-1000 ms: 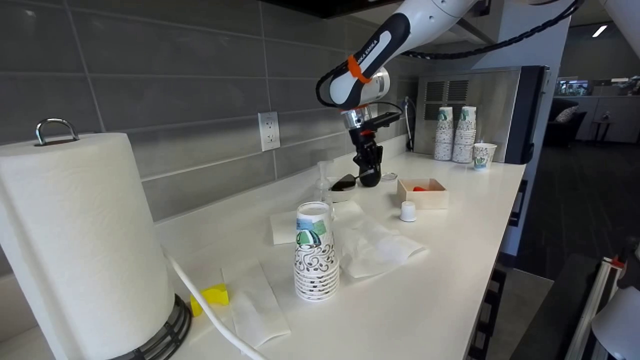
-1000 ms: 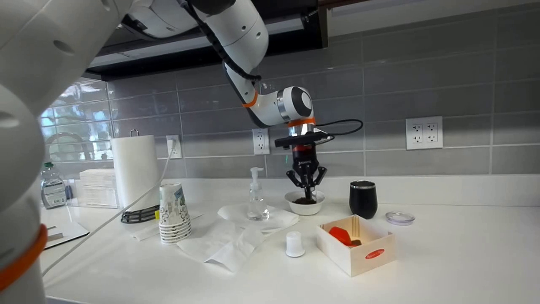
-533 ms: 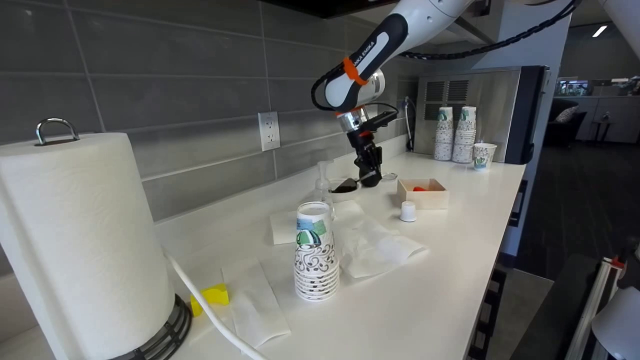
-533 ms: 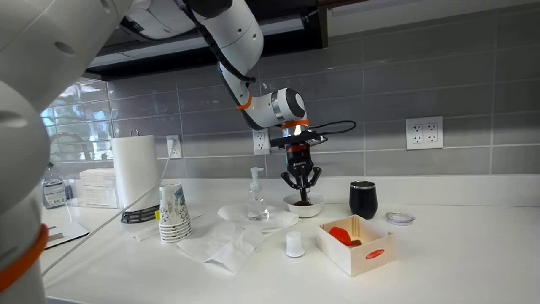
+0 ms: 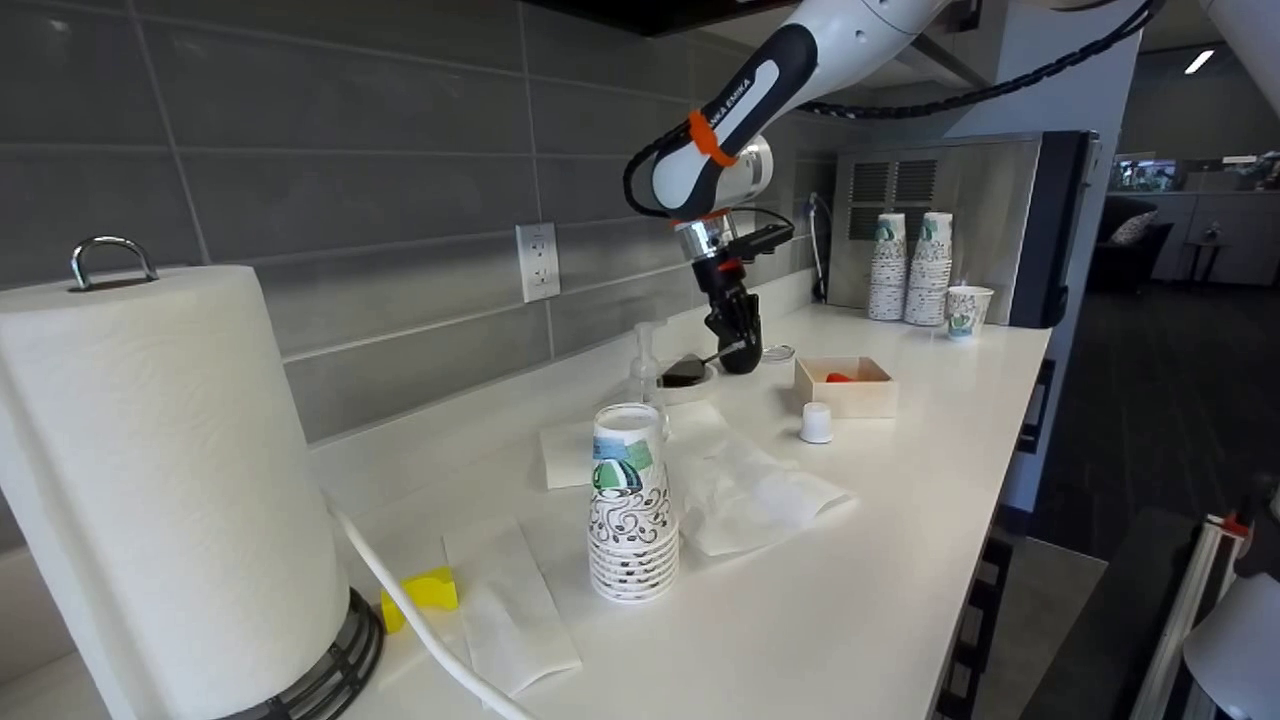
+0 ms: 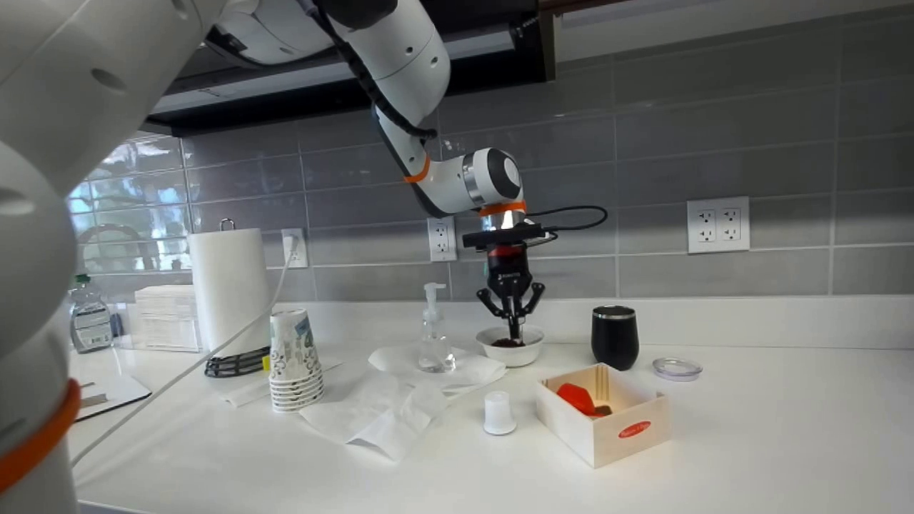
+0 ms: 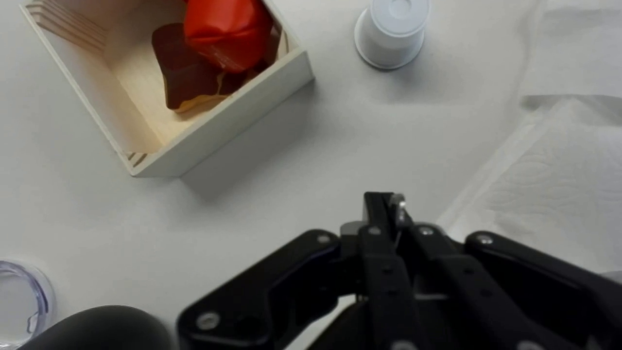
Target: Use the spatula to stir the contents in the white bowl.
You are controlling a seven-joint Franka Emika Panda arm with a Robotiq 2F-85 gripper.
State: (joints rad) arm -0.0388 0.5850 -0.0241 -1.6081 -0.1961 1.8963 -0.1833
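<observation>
The white bowl (image 6: 519, 355) stands on the counter near the back wall, with dark contents (image 6: 505, 343) inside. It also shows in an exterior view (image 5: 690, 394), partly behind the soap bottle. My gripper (image 6: 515, 330) points down over the bowl and is shut on the spatula's thin metal handle. The spatula's dark blade (image 5: 684, 372) is tilted down into the bowl; how deep it sits is hidden. In the wrist view the fingertips (image 7: 386, 201) pinch the handle, whose shiny end (image 7: 398, 206) sticks out; bowl and blade are hidden there.
A wooden box (image 6: 628, 432) with a red packet stands in front of the bowl, beside a small white cup (image 6: 498, 412). A black tumbler (image 6: 615, 339) and clear lid (image 6: 677, 368) are to its right. A pump bottle (image 6: 434, 346) stands left on paper towels (image 6: 385, 421).
My gripper has moved slightly left in an exterior view, with the spatula still held. The bowl has slid a little left too. The blade has shifted within the bowl.
</observation>
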